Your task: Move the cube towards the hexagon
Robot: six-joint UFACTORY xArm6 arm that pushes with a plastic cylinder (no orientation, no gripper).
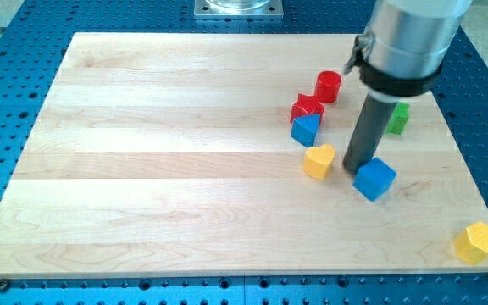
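Note:
A blue cube [374, 179] lies right of the board's middle. My tip [359, 167] rests against the cube's upper left side. A yellow hexagon [479, 242] sits at the board's bottom right corner, well apart from the cube. The rod comes down from the arm's grey cylinder [409, 38] at the view's top right.
A yellow heart-shaped block [318, 161] lies just left of my tip. A blue block [305, 130], a red block [307, 108] and a red cylinder [329, 86] cluster above it. A green block [397, 119] is partly hidden behind the rod. The wooden board [142, 169] lies on a blue perforated table.

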